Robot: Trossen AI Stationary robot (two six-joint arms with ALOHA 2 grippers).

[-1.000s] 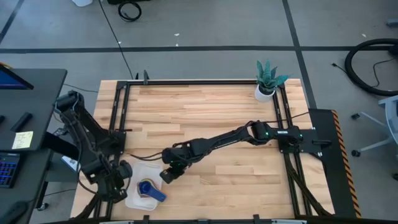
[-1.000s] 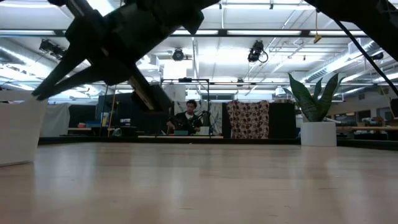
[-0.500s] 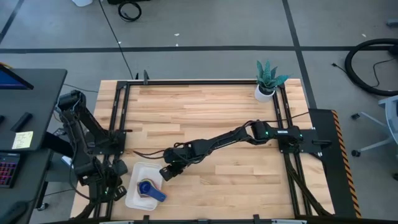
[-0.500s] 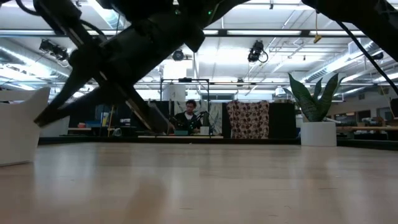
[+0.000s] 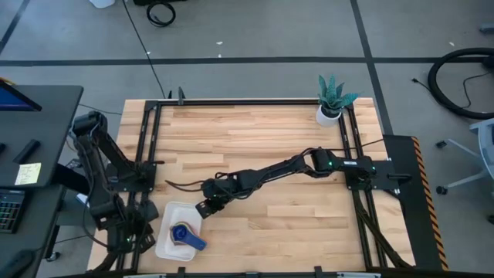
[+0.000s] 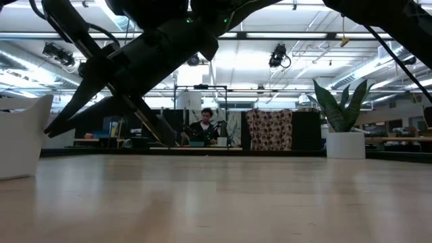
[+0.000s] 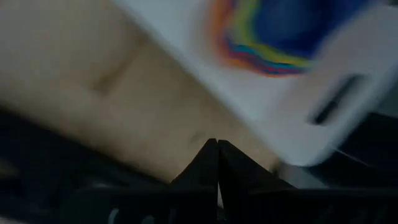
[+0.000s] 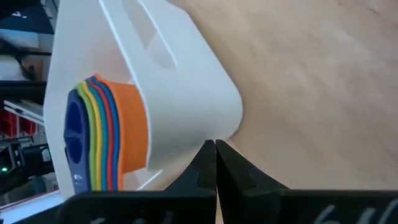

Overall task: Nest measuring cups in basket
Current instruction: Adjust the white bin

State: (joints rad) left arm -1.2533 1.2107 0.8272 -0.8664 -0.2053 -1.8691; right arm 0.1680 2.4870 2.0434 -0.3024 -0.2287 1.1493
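Left gripper (image 5: 133, 234): fingers pinched together, holding nothing, moving over the table's left front corner just beside the basket (image 5: 165, 245).

Measuring cups (image 5: 185, 235): nested as one stack, dark blue on top, lying inside the basket (rainbow rims show in the right wrist view).

Right gripper (image 5: 206, 207): shut, empty, hovering at the basket's far right corner.

Nesting looks done. Judgement: to finish cleanly, lift the right arm up and away; any sideways drift risks nudging the basket wall.
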